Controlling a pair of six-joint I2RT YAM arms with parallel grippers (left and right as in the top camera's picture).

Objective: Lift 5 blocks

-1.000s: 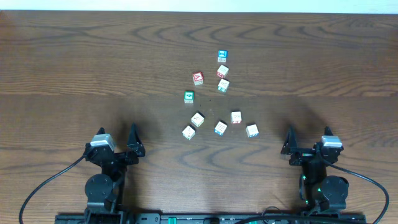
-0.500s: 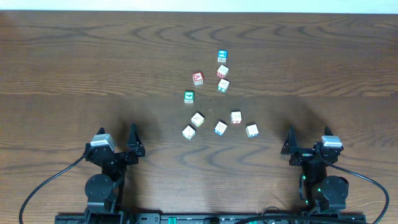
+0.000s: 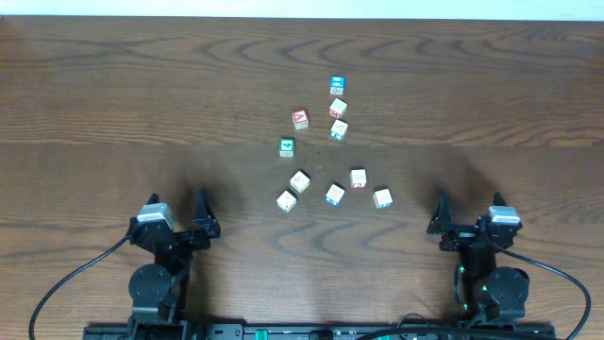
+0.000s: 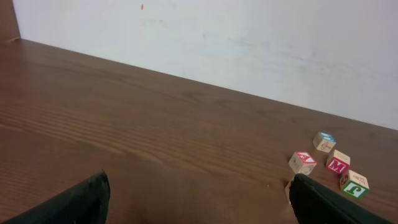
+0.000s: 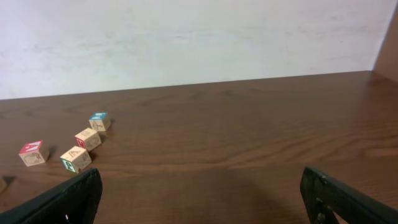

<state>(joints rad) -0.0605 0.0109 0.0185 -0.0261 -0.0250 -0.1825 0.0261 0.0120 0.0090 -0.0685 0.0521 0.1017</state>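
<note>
Nothing has moved since the earlier frames: every cube lies where it did and both arms sit at the same spots by the near edge. Your left gripper (image 3: 176, 202) is held up above the table on the left with its jaws spread wide and nothing between them; in its own wrist view only bare table (image 4: 155, 143) shows between the two dark fingers (image 4: 74, 202); your right gripper (image 3: 467, 204) mirrors it on the right, jaws likewise wide apart and empty; the blocks (image 3: 334, 194) lie on the table between the two arms and a little beyond them, five pale cubes in a loose arc, none touching another, all well apart from either gripper; farther out you have a green-faced cube (image 3: 287, 146), a red-faced cube (image 3: 300, 118) and a blue-faced cube (image 3: 337, 85); two more pale cubes (image 3: 338, 108) sit in a short line just nearer than the blue one.
</note>
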